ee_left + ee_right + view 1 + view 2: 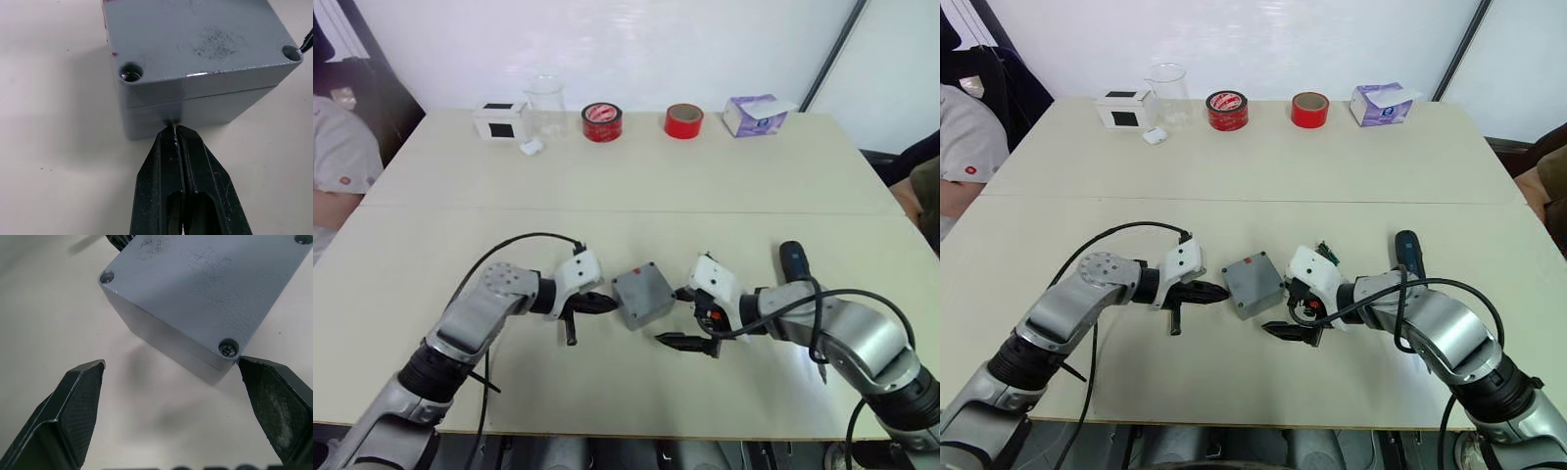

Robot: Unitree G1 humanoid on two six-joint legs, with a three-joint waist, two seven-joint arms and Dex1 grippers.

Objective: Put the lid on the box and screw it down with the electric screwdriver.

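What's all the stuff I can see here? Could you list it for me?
box: one, grey, middle of the near table, between the two pincers
lid: one, grey, seated on the box
electric screwdriver: one, black, on the table behind the right arm
tape rolls: two, red, far edge of the table
tissue box: one, purple, far right
beaker: one, clear, far left
small box: one, white with black front, beside the beaker
people: two, at left and right edges
left pincer: black, shut, tip against the box's side
right pincer: black, open, beside the box
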